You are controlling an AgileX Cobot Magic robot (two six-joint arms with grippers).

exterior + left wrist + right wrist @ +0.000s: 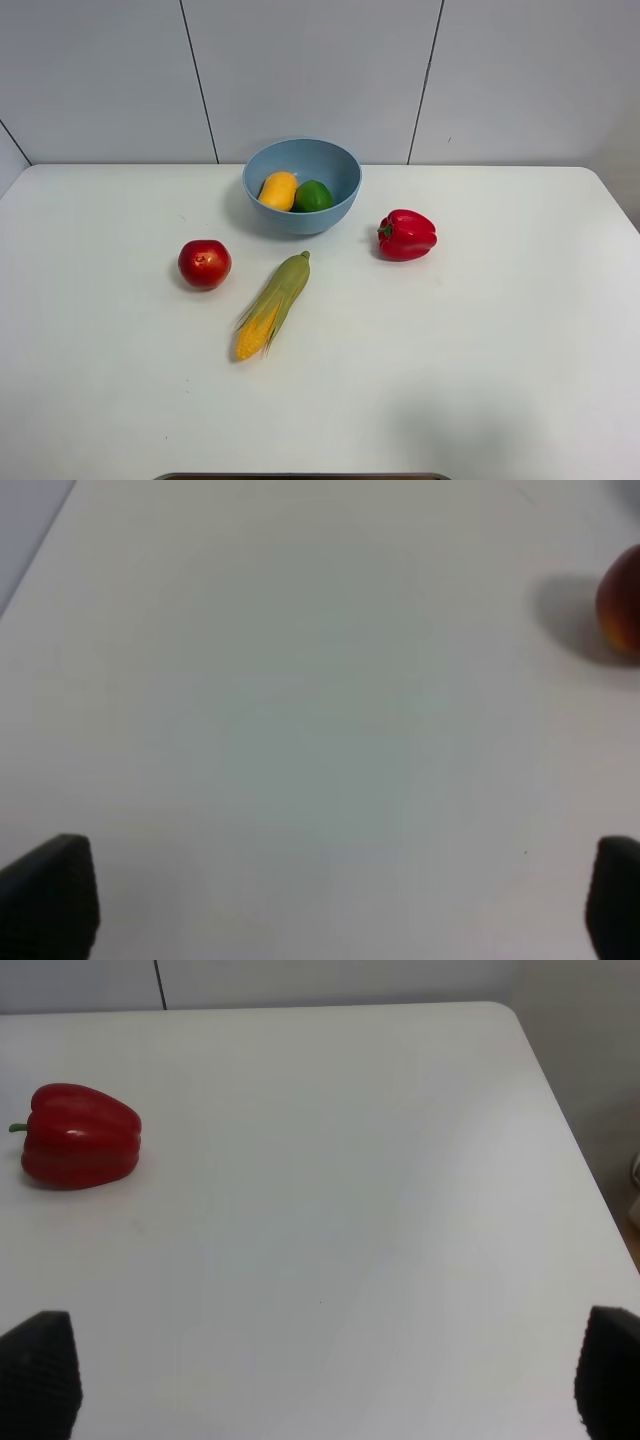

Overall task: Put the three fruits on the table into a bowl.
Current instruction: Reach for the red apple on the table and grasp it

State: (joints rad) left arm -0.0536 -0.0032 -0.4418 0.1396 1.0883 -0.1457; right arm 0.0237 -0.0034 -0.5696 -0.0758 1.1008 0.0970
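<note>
The light-blue bowl (302, 185) stands at the back middle of the white table (500, 350). The oblong orange-yellow fruit (278, 190) and the green lime-like fruit (313, 196) lie inside it. The red apple (204, 264) sits on the table, front left of the bowl; its edge shows in the left wrist view (621, 612). Neither arm shows in the high view. My left gripper (320, 900) is open and empty over bare table, apart from the apple. My right gripper (320, 1375) is open and empty.
A red bell pepper (406, 235) lies right of the bowl; it also shows in the right wrist view (80, 1136). A corn cob in green husk (273, 304) lies in front of the bowl. The table's right edge (560, 1130) runs near the right gripper.
</note>
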